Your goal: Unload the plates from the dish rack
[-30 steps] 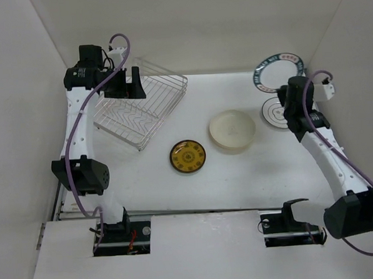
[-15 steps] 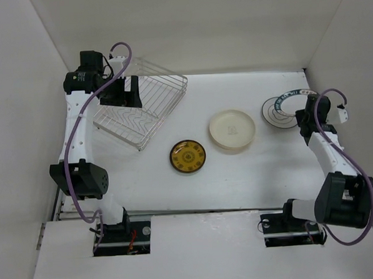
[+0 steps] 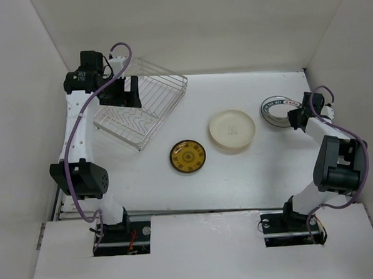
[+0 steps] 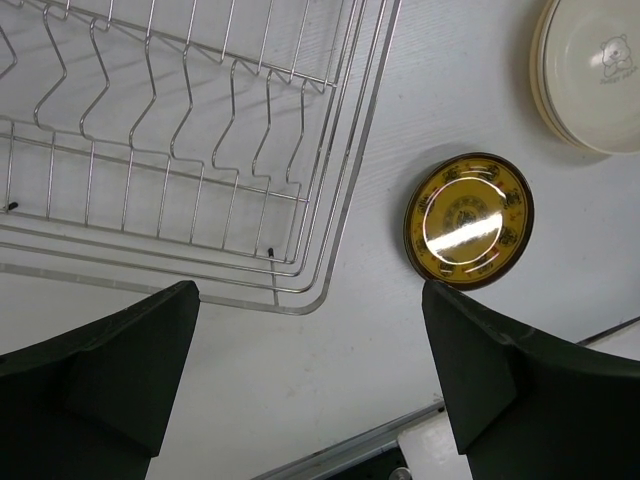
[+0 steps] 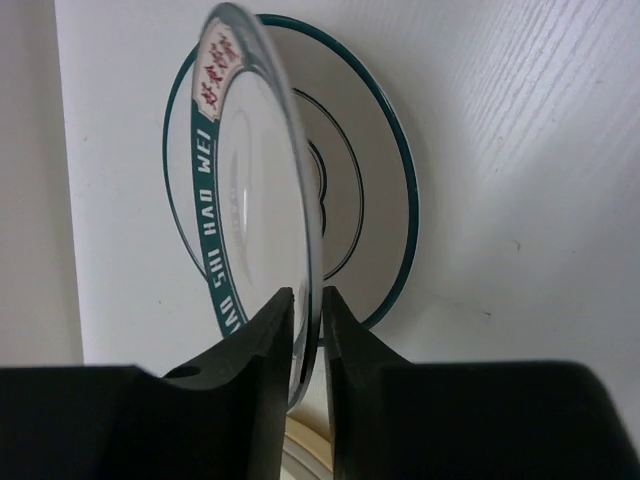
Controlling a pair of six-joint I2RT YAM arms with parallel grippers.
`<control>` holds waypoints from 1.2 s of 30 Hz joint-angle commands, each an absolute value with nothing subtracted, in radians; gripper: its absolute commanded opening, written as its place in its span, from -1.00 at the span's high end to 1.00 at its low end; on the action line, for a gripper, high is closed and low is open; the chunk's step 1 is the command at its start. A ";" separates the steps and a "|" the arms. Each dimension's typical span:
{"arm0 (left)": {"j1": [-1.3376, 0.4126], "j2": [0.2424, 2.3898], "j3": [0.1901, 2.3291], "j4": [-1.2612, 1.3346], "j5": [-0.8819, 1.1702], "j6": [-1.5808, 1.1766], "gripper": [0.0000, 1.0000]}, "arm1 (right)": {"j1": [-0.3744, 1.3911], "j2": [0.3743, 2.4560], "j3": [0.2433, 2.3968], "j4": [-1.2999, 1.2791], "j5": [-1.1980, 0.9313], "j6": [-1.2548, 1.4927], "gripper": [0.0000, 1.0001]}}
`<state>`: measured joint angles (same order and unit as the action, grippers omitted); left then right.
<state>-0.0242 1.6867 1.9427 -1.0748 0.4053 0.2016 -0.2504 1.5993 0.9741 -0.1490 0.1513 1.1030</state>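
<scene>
The wire dish rack (image 3: 148, 103) stands at the back left and holds no plates; it also shows in the left wrist view (image 4: 180, 150). My left gripper (image 3: 123, 93) hangs open over its left part, fingers wide apart (image 4: 310, 375). The dark plate with gold centre (image 3: 188, 157) (image 4: 468, 220) and the cream plate (image 3: 232, 129) (image 4: 590, 75) lie flat on the table. My right gripper (image 3: 296, 116) (image 5: 308, 295) is shut on the rim of the white plate with the teal patterned rim (image 3: 276, 107) (image 5: 250, 190), held tilted just above another white plate (image 5: 375, 190).
The white plate under the held one has thin teal ring lines and lies flat near the right wall (image 3: 333, 75). White walls close the table on left, back and right. A metal rail (image 4: 400, 430) runs along the near edge.
My right arm has folded back and lowered the patterned plate from upright at the back right down over the flat white plate. My left gripper shifted slightly, then held still.
</scene>
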 commanded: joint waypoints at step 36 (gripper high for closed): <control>-0.021 1.672 1.982 -1.117 0.342 0.225 -0.84 | -0.276 1.793 1.200 -0.364 0.103 0.927 -0.53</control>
